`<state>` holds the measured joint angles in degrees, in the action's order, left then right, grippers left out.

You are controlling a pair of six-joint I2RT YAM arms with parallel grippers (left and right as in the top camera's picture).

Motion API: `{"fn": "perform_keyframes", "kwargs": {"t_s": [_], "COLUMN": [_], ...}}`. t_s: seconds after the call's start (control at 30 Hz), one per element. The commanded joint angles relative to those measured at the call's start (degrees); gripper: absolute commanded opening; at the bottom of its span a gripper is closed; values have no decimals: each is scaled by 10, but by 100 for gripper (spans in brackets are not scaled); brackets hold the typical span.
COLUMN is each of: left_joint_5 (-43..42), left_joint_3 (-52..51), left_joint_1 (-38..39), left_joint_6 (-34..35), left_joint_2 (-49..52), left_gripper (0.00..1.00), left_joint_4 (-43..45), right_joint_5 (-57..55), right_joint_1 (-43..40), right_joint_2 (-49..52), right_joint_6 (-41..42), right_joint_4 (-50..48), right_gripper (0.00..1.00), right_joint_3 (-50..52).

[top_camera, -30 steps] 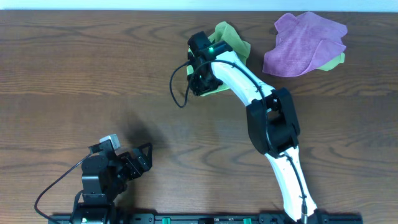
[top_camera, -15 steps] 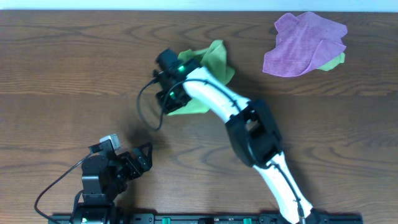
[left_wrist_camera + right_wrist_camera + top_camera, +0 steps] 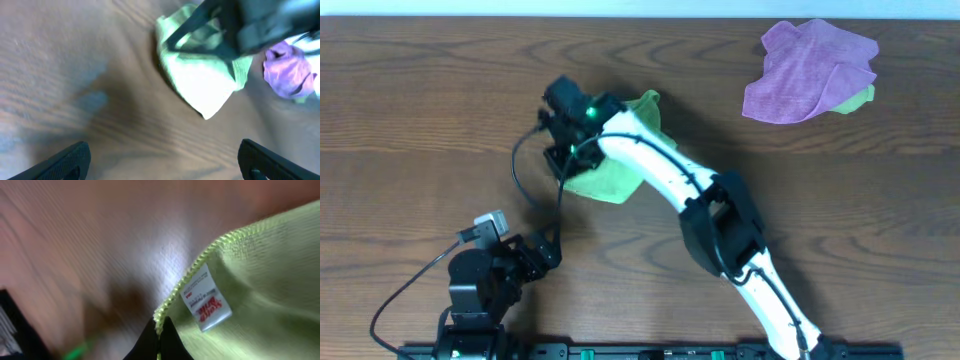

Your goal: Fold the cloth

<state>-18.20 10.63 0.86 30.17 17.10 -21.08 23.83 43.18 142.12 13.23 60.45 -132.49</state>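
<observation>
My right pincer (image 3: 161, 332) is closed tight on the hem of the cloth (image 3: 616, 168). Its two dark fingertips meet over the stitched edge near a corner. Just beside the pinch, a small white label (image 3: 205, 303) with red print is sewn to the hem. In the wrist view the lime-green fabric spreads away from there, up and to the right.

From above, the cloth lies on the counter (image 3: 420, 100) left of centre in the far half, bunched into a rough wedge and not spread flat. My right arm (image 3: 660, 170) reaches across it and hides its middle. One lobe shows past the arm on the far side and a broader part on the near side. The pinched edge is at the cloth's left end, under my wrist. That edge is lifted off the wood.

My left pincer (image 3: 162, 159) stands wide, its fingers far apart, at the near left of the counter. It is well apart from the cloth, with only wood between, and one pointed corner of the cloth faces it.

A black cable (image 3: 525, 175) loops from my right wrist down past the cloth's left side. The purple cloth (image 3: 808, 70) lies crumpled at the far right, well apart from the green one. A pale yellow-green scrap (image 3: 861, 97) peeks from under its right edge.
</observation>
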Motion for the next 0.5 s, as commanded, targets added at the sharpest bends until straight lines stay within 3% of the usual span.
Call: {"fn": "perform_keyframes", "kwargs": {"t_s": [0.0, 0.33, 0.47], "left_joint_5": [45, 53, 53], "left_joint_3": [16, 16, 16], "left_joint_1": [1, 1, 1], "left_joint_6": [-5, 19, 50], "left_joint_2": [1, 1, 1], "left_gripper": [95, 95, 96], "left_joint_4": [8, 24, 23], "right_joint_5": [-51, -158, -220], "right_joint_1": [-35, -127, -138], "right_joint_2": [-13, -13, -38], "right_joint_6": [23, 60, 97], "right_joint_4": [39, 348, 369], "right_gripper": [1, 1, 1], "right_joint_3": [-85, -280, -291]}}
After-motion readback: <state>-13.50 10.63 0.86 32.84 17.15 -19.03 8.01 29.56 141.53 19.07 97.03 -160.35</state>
